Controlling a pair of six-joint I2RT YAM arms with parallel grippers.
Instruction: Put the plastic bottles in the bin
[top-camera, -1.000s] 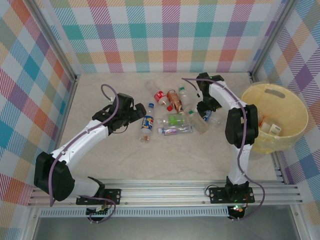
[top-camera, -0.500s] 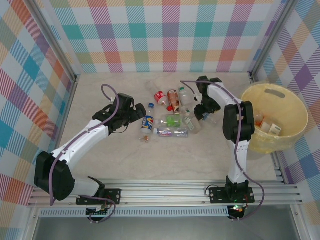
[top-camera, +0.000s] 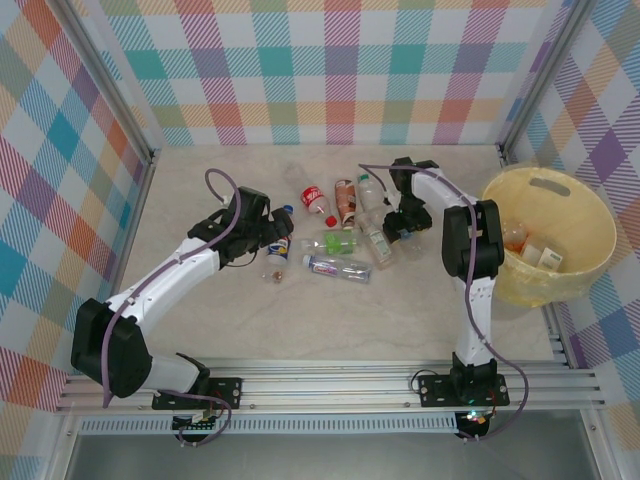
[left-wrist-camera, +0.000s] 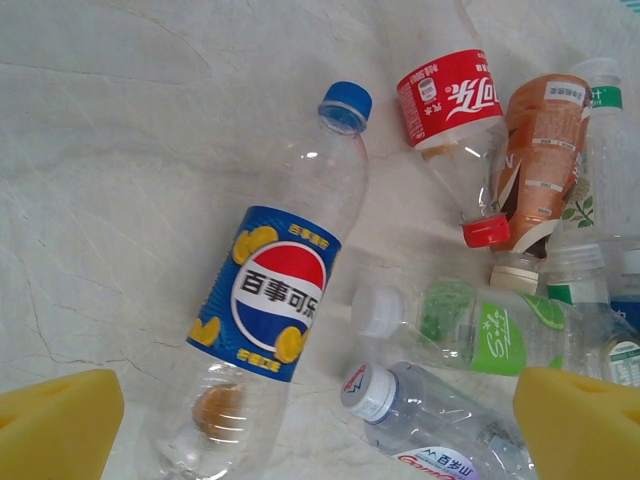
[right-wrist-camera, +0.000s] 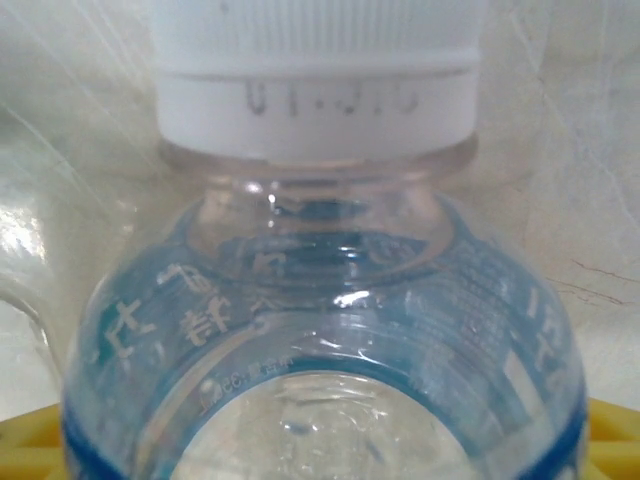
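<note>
Right wrist view: the white-capped bottle (right-wrist-camera: 320, 330) is cut off at top and bottom; contact with the right gripper (top-camera: 402, 225) pads (right-wrist-camera: 20, 455) cannot be determined. Left wrist view: the blue-labelled bottle (left-wrist-camera: 275, 300) base is cut off at the bottom edge. Top view: the bin (top-camera: 585, 215) contents are too small to identify.

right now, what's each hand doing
Left hand: open, holding nothing.
Right hand: cannot tell; a white-capped bottle sits between its pads.
</note>
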